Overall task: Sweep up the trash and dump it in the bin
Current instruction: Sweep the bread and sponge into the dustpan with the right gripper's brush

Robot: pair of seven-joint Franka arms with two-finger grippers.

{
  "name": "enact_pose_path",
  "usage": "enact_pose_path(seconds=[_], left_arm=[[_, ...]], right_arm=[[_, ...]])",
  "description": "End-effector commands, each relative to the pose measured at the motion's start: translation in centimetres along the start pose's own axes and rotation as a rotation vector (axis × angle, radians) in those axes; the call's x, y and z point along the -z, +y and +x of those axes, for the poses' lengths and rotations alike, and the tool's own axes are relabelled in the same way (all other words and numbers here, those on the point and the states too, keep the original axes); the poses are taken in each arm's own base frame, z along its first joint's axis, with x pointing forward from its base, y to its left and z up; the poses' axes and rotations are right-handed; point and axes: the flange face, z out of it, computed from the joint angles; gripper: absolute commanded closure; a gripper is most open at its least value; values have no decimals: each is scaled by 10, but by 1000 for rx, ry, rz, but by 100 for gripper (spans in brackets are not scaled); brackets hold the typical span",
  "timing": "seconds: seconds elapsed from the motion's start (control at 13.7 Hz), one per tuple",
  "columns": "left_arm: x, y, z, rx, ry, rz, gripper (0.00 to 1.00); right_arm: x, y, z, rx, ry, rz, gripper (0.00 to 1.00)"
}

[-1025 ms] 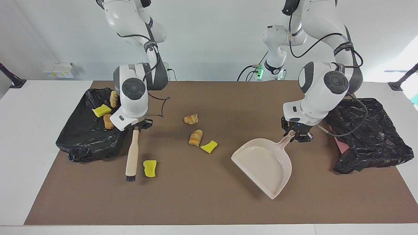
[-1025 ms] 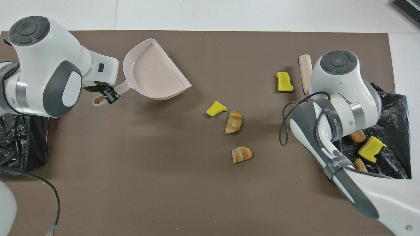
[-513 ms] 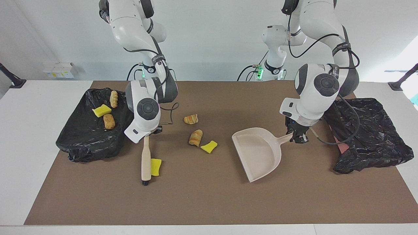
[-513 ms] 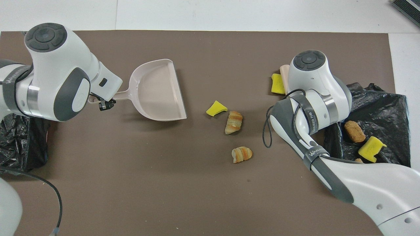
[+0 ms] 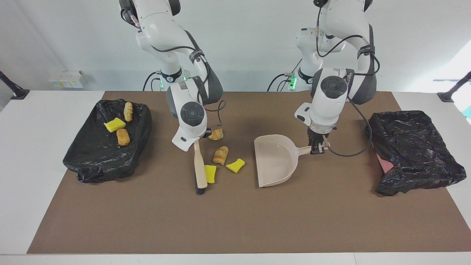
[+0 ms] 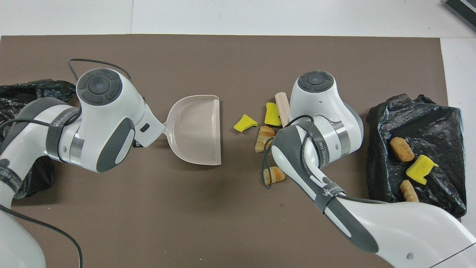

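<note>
Brown matting (image 5: 235, 228) is spread flat over a white table (image 5: 44, 176). Two bins lined with crinkled, glossy black plastic are set at its ends. In the bin at the right arm's end (image 5: 92, 162), three pieces of trash are seen: one yellow sponge wedge (image 5: 114, 124) and two golden-brown pastry lumps (image 5: 123, 137).

A beige plastic dustpan (image 5: 274, 162), scoop-shaped with a straight lip, is laid on the mat mid-table, and its thin handle is clamped in the left gripper (image 5: 317, 149). A beige brush (image 5: 200, 170) with a smooth rounded handle and short black bristles is grasped at its upper end by the right gripper (image 5: 200, 137), bristles down on the mat.

Four loose pieces are gathered between brush and dustpan. One flat yellow sponge (image 5: 210, 173) is touched by the brush's side; a second, curved sponge (image 5: 235, 165) is nearer to the dustpan's lip. One ridged pastry roll (image 5: 220, 155) lies between them, slightly nearer to the robots. Another roll (image 5: 216, 134) is partly hidden beside the right gripper.
</note>
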Motion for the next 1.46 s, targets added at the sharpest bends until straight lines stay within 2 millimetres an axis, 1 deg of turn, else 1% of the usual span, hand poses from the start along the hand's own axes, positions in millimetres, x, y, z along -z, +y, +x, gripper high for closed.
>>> enact_pose_path(seconds=[0.0, 0.07, 0.22, 0.29, 0.37, 0.44, 0.51, 0.66, 0.73, 0.81, 0.88, 0.95, 1.1, 1.17, 1.25, 1.32, 1.39], left_arm=[[-8, 31, 14, 49, -4, 36, 100], [-7, 40, 23, 63, 0, 47, 100], [-10, 53, 33, 87, 1, 47, 100], [-7, 58, 39, 100, 1, 50, 100], [-9, 61, 40, 132, 1, 48, 100], [-11, 66, 43, 160, 2, 45, 100], [-9, 69, 48, 179, 4, 49, 100], [-10, 70, 47, 193, 5, 48, 100], [-9, 70, 48, 190, 6, 50, 100], [-9, 69, 48, 181, 8, 52, 100], [-8, 69, 49, 178, 12, 58, 100], [-8, 69, 49, 175, 13, 60, 100], [-10, 70, 49, 132, 9, 56, 100], [-10, 70, 48, 122, 9, 56, 100], [-10, 71, 49, 112, 9, 56, 100], [-9, 71, 50, 109, 9, 58, 100], [-8, 75, 56, 97, 10, 61, 100]], right_arm=[[-10, -17, -8, 33, 0, 93, 100], [-12, -32, -10, 50, 8, 94, 100], [-13, -48, -13, 60, 13, 112, 100], [-13, -64, -17, 73, 7, 136, 100], [-13, -80, -22, 81, 3, 154, 100], [-10, -95, -26, 67, 8, 163, 100], [-7, -109, -30, 36, 10, 180, 100], [4, -135, -36, -12, 21, 188, 100], [9, -143, -38, -27, 27, 188, 100], [13, -146, -39, -52, 29, 186, 100], [17, -143, -40, -70, 34, 181, 100], [27, -141, -47, -68, 43, 174, 100], [48, -126, -62, -78, 30, 163, 100], [58, -116, -73, -85, 14, 144, 100], [62, -108, -89, -84, -11, 87, 100], [62, -97, -100, -113, -41, 42, 100], [53, -87, -108, -153, -66, -14, 100]])
